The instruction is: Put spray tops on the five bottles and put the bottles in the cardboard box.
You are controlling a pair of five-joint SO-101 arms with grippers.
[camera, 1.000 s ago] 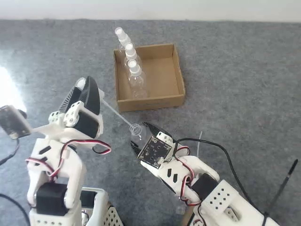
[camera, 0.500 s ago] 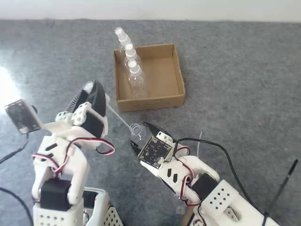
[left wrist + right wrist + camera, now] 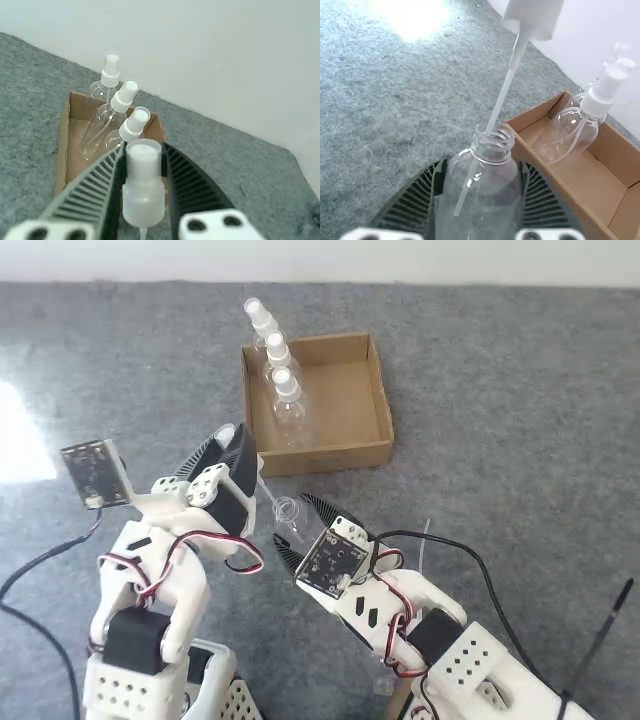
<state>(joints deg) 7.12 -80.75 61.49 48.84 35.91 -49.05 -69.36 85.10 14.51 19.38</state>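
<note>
**High view:** The left jaws pinch a white plastic spray top [image 3: 228,431] at 10 o'clock of a clear plastic bottle [image 3: 288,516], which the right jaws clamp. A brown cardboard box [image 3: 320,456] sits on the grey felt counter [image 3: 500,390] at 12 o'clock of the bottle and holds three capped clear bottles [image 3: 290,412].

**Left wrist view:** Both ribbed jaws press against the spray top's sides.

**Right wrist view:** The thin dip tube [image 3: 506,87] enters the bottle's open neck.

**Change:** Over the last second the left arm has swung toward 3 o'clock, nearer the bottle. The right arm is unmoved.
</note>
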